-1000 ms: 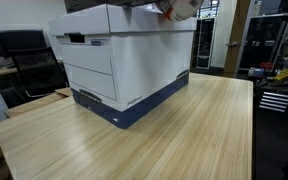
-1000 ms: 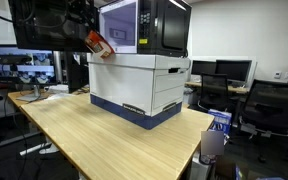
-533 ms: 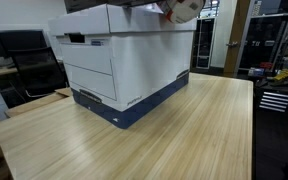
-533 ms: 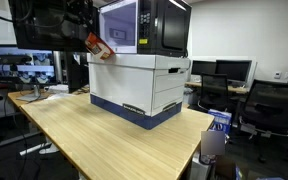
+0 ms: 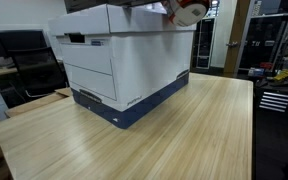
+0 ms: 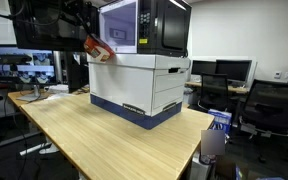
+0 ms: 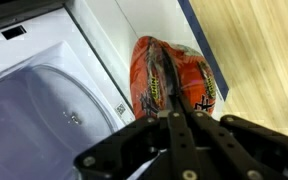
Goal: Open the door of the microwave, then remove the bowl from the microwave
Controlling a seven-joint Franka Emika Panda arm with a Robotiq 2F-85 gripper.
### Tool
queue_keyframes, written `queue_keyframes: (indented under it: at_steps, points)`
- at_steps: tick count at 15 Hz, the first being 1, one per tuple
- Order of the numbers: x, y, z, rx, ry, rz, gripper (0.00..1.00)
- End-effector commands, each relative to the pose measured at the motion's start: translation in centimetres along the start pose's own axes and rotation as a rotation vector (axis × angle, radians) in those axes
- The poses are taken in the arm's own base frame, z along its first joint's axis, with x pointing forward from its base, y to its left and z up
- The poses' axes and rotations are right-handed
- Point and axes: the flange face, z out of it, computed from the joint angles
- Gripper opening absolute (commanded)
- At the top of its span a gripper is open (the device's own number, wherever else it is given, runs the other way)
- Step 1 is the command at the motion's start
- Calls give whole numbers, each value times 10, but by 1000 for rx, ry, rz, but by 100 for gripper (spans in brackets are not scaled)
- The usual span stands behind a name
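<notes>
A black microwave (image 6: 166,25) stands on a white and blue box (image 6: 139,80). Its door (image 6: 119,25) is swung open toward the arm. My gripper (image 6: 90,40) is shut on the rim of a red-orange bowl (image 6: 99,49) and holds it in the air beside the open door, outside the microwave. The bowl also shows at the top edge of an exterior view (image 5: 189,12). In the wrist view the gripper (image 7: 174,112) pinches the bowl (image 7: 189,75), with the box's edge and the wooden table below.
The box (image 5: 119,60) sits on a long wooden table (image 5: 174,140), also seen in the wrist view (image 7: 259,45). Monitors (image 6: 29,65) and office chairs (image 6: 269,105) stand around the table. A drawer unit (image 5: 276,100) is beside the table.
The bowl has moved a little further out from the microwave and slightly down, still held in my gripper. The microwave door has not moved.
</notes>
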Motion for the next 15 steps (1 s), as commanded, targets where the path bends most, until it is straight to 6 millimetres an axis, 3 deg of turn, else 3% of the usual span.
queue_keyframes:
  at_steps: [1, 10, 11, 13, 14, 15]
  points:
    - [-3, 6, 1, 15, -69, 30, 5]
    - [-12, 15, 8, 34, -138, 59, 4]
    - [-12, 16, 12, 43, -139, 76, 29]
    - [-13, 18, 15, 64, -133, 106, 33]
    - [-12, 18, 17, 77, -137, 126, 40]
    - [-11, 21, 22, 85, -146, 151, 55]
